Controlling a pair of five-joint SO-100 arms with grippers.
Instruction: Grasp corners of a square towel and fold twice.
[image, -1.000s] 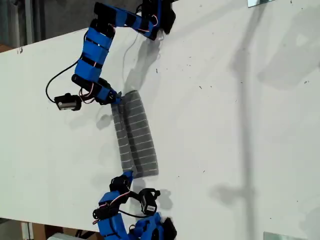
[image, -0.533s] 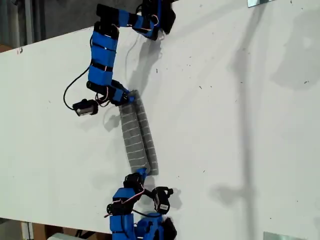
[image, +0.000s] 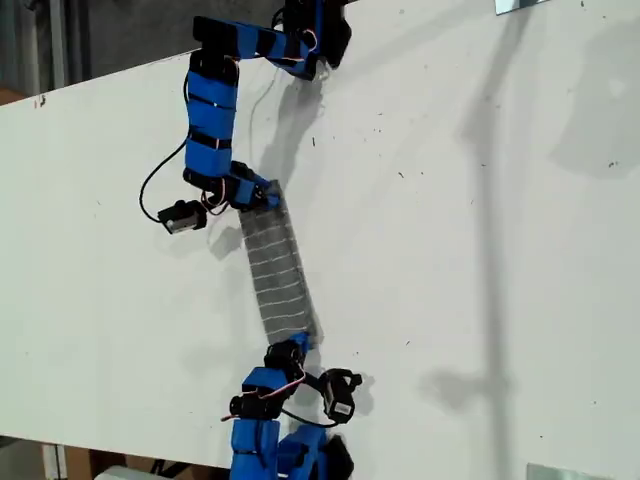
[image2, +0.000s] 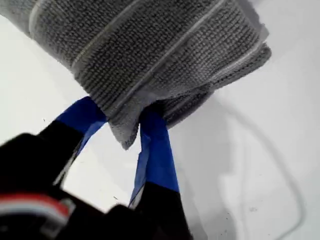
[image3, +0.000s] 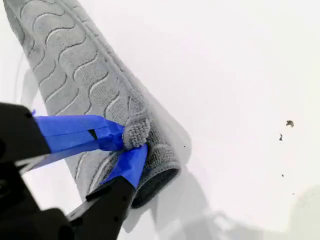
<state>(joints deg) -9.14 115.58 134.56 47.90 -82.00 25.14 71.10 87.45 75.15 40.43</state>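
Note:
The towel (image: 275, 265) lies as a narrow grey striped band between two blue arms on the white table (image: 480, 250). One arm's gripper (image: 262, 193) holds its upper end in the exterior view, and another arm's gripper (image: 297, 345) holds its lower end. The wrist views do not show which arm is which. My first gripper (image2: 122, 117) is shut on a bunched corner (image2: 125, 135) of the towel (image2: 150, 50). My second gripper (image3: 130, 142) pinches a corner (image3: 136, 131) of the towel (image3: 75, 65), whose wavy-patterned side faces that camera.
The arm bases stand at the exterior view's top (image: 310, 30) and bottom (image: 290, 455). A black wrist camera (image: 180, 216) and its cable hang beside the upper arm. The table's edges run across the exterior view's top left and bottom left. Small dark specks (image: 400, 175) mark the tabletop.
Both grippers have carried the towel's ends toward the exterior view's right. The towel has drawn from a doubled wide strip into one narrow band.

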